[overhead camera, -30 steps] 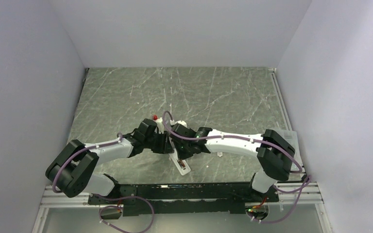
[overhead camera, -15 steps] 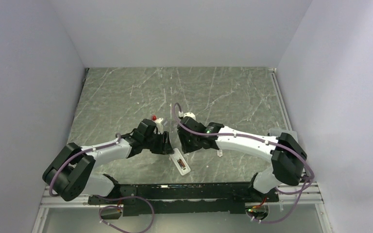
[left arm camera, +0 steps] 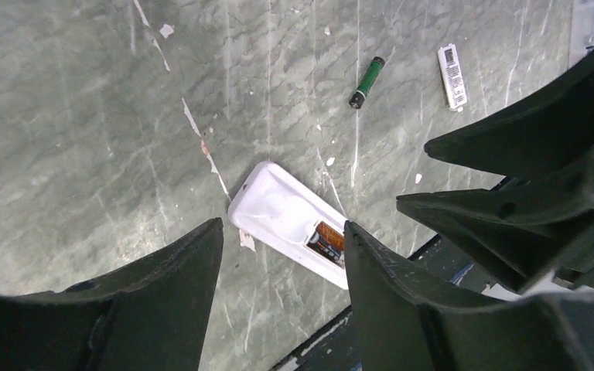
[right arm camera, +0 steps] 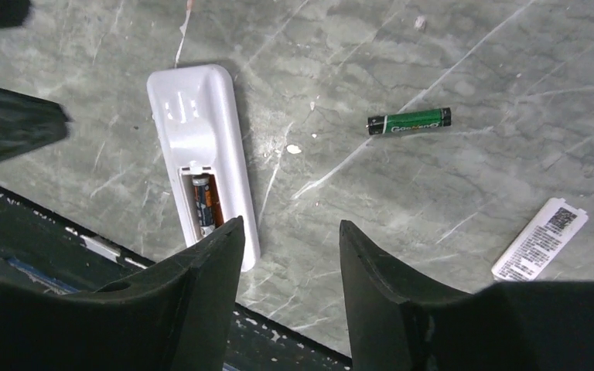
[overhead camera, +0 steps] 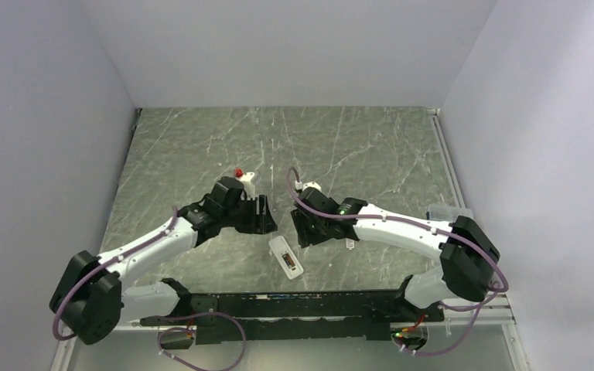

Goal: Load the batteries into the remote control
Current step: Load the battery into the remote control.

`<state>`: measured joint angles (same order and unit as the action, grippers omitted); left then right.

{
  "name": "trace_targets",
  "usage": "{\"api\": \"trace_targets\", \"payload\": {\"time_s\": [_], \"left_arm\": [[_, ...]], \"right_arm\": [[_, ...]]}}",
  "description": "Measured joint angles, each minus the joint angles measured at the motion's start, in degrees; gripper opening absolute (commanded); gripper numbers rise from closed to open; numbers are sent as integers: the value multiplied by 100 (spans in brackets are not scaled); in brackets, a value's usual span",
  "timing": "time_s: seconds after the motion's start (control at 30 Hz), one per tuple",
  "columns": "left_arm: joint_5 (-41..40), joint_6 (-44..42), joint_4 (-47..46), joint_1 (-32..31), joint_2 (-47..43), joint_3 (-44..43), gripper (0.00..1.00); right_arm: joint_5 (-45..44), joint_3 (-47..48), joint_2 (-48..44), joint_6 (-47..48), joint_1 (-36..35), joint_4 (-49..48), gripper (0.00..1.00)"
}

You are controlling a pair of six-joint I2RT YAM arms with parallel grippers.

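- Remote control point(right arm camera: 201, 154) lies flat on the counter point(overhead camera: 201, 147), back side up, near the front edge and between the 2 arms. The compartment faces up, which suits a top-down insert.
- 1 seated battery point(right arm camera: 203, 202) sits in the open compartment; the slot beside it looks empty. By my reading, 1 of 2 is done.
- Loose battery point(right arm camera: 409, 121), green label, lies on its side on the counter, well apart from the remote and touching nothing. That leaves clear access for a pinch.
- Battery cover point(right arm camera: 540, 238), white with a barcode label, is parked further out, beyond the loose battery and clear of the work zone.
- Left jaws: spread apart, empty, hanging over the remote.
- Right jaws: also spread, empty, above the bare counter just right of the remote. Probably the better candidate for the loose battery, since it lies on that side.
- Surface: grey-green marbled slab with pale veins, scuffs and small white flecks.
- Room: plain pale walls point(overhead camera: 278, 46) box in 3 sides, and a black rail point(overhead camera: 294, 301) runs along the near edge.
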<state>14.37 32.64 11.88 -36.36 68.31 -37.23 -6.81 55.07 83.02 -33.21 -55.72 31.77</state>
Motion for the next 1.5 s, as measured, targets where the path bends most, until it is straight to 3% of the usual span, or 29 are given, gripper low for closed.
{"api": "trace_targets", "payload": {"time_s": [0.27,0.3,0.37,0.4,0.63,0.83,1.0,1.5], "left_arm": [[-411,181,1237,-2,-813,-560,74],[-457,203,1390,0,-905,-636,77],[-551,236,1679,-2,-1084,-774,93],[-612,262,1849,-2,-1198,-846,94],[-973,361,2754,-2,-2004,-1060,94],[-1187,402,3329,-2,-2409,-1167,94],[-1287,402,3587,-2,-2566,-1189,94],[-1298,402,3738,-2,-2763,-1191,94]], "right_arm": [[544,-426,-367,-28,7,-409,57],[610,-450,-387,-44,-20,-483,57],[730,-468,-378,-90,-103,-614,58],[750,-466,-358,-109,-177,-671,58],[855,-431,0,-219,-573,-868,55],[828,-160,378,-284,-763,-857,47],[697,90,682,-306,-905,-820,43],[385,472,1311,-337,-988,-525,42]]}}
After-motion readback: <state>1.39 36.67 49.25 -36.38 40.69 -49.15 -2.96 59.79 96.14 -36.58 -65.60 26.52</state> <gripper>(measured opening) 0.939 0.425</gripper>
